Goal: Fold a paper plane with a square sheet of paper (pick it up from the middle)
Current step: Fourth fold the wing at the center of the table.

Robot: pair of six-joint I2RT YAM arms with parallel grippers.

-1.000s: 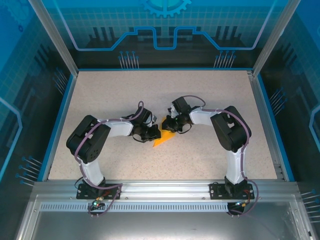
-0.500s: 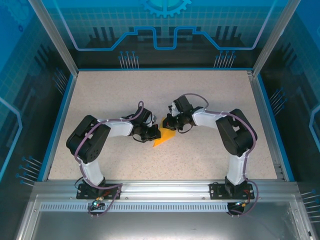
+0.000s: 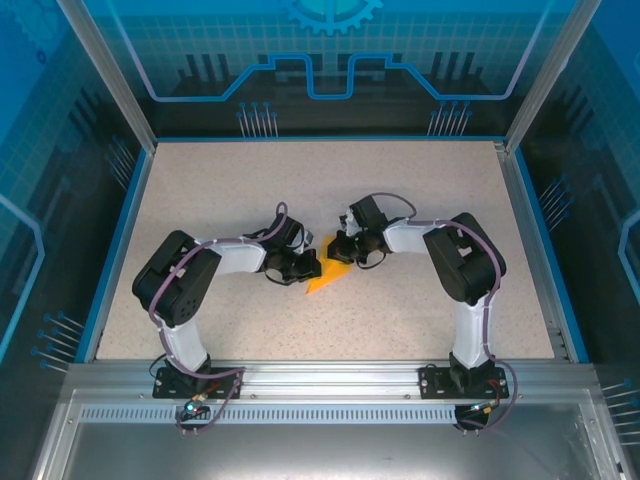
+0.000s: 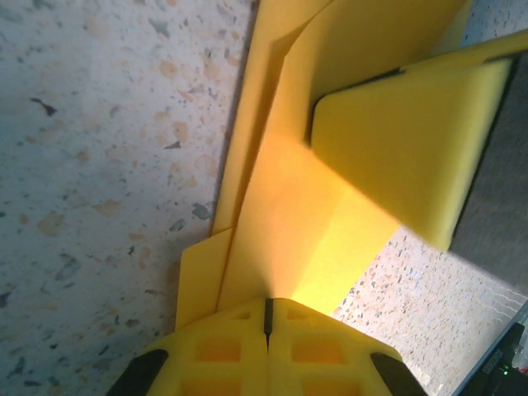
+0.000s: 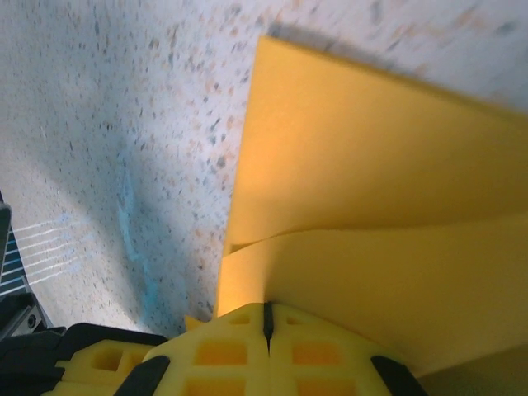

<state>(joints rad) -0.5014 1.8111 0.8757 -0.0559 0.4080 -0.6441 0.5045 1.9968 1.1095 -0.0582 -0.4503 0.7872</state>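
Observation:
The square sheet of paper (image 3: pixel 326 279) is orange-yellow and folded into a pointed shape with layered flaps, lying on the speckled table between the two arms. My left gripper (image 3: pixel 309 268) comes in from the left and is shut on the paper's left edge. In the left wrist view its fingers (image 4: pixel 266 318) meet in a thin seam with the creased paper (image 4: pixel 289 214) running out of it. My right gripper (image 3: pixel 339 256) is shut on the paper's upper right part. Its fingers (image 5: pixel 266 322) also meet, with the paper's flaps (image 5: pixel 371 190) spreading above them.
The right gripper's yellow finger (image 4: pixel 404 140) stands over the paper in the left wrist view. Part of the left gripper (image 5: pixel 91 359) sits at the lower left of the right wrist view. A blue raised rim (image 3: pixel 112 250) bounds the table, with bare speckled surface all round the arms.
The right arm's elbow and wrist shifted slightly right, then back. The left arm and the paper have stayed where they were.

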